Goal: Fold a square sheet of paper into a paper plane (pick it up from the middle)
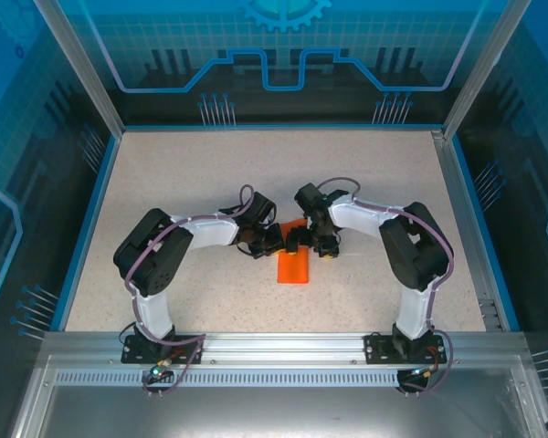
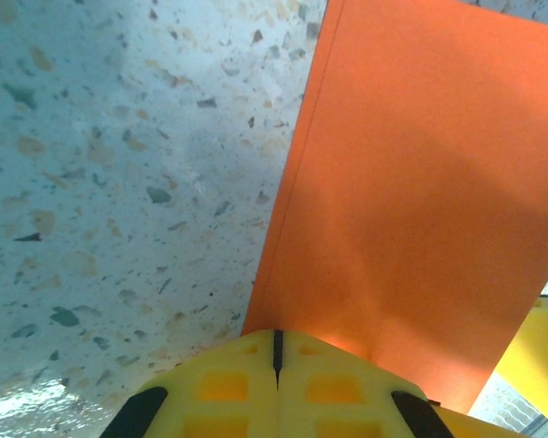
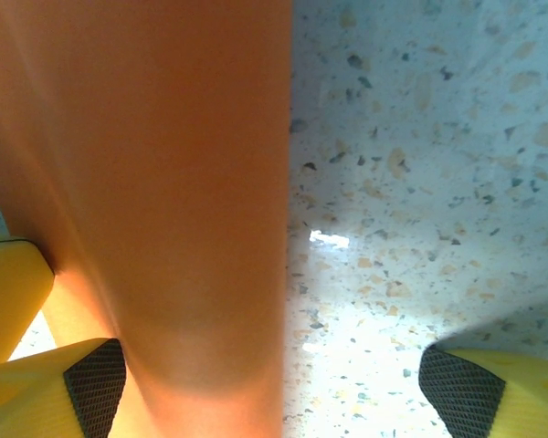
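The thin orange paper sheet (image 1: 294,266), folded to a narrow rectangle, lies flat on the speckled beige surface (image 1: 164,173). It lies near the centre, somewhat closer to the near edge, with its long sides running from near edge toward far edge. The left pincer (image 1: 272,243) is pressed together, and its yellow fingertips (image 2: 247,383) sit at the left long edge of the sheet. The right pincer (image 1: 312,245) is spread wide across one long edge of the sheet. One textured pad (image 3: 96,383) is over the paper and the other is over bare surface.
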